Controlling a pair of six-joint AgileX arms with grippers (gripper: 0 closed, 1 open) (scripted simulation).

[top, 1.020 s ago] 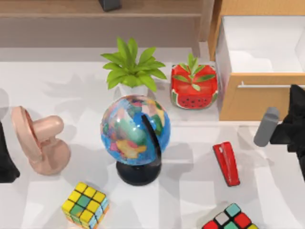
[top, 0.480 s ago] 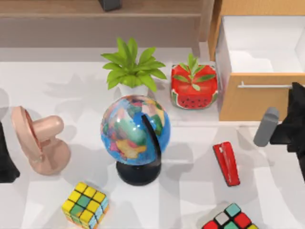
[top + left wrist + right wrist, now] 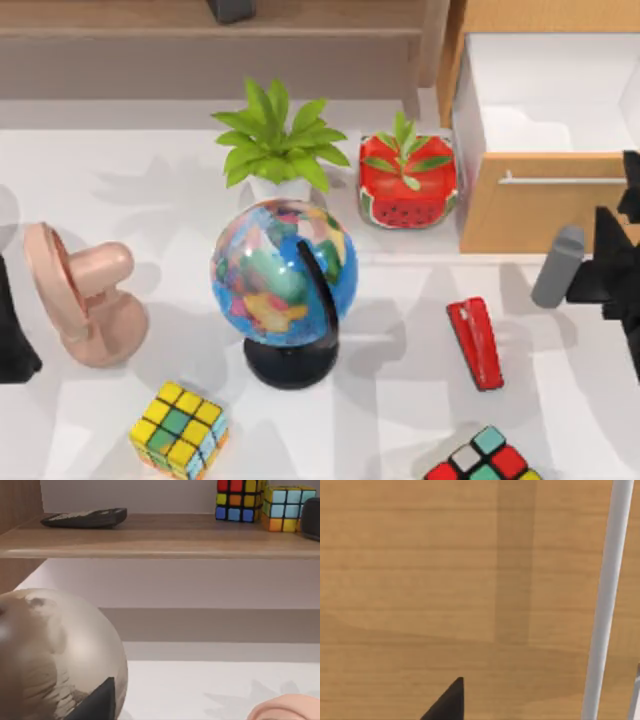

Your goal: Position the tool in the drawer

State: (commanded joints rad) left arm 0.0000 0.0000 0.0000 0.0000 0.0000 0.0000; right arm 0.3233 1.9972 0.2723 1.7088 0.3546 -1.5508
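Currently glossy red wedge stapler [image 3: 475,342] lies free on the white table [image 3: 400,400], at 7 o'clock from the tan wooden drawer [image 3: 540,215]; right gripper [image 3: 615,265] near its silver handle [image 3: 560,180].

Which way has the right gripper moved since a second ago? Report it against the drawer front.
Yes. In the top view the right gripper has edged slightly up toward the drawer front; the stapler lies unmoved.

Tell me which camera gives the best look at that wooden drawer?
The top view: it shows the drawer pulled open, with its white inside, tan front and silver handle. The right wrist view sees just the tan front panel and the handle bar up close.
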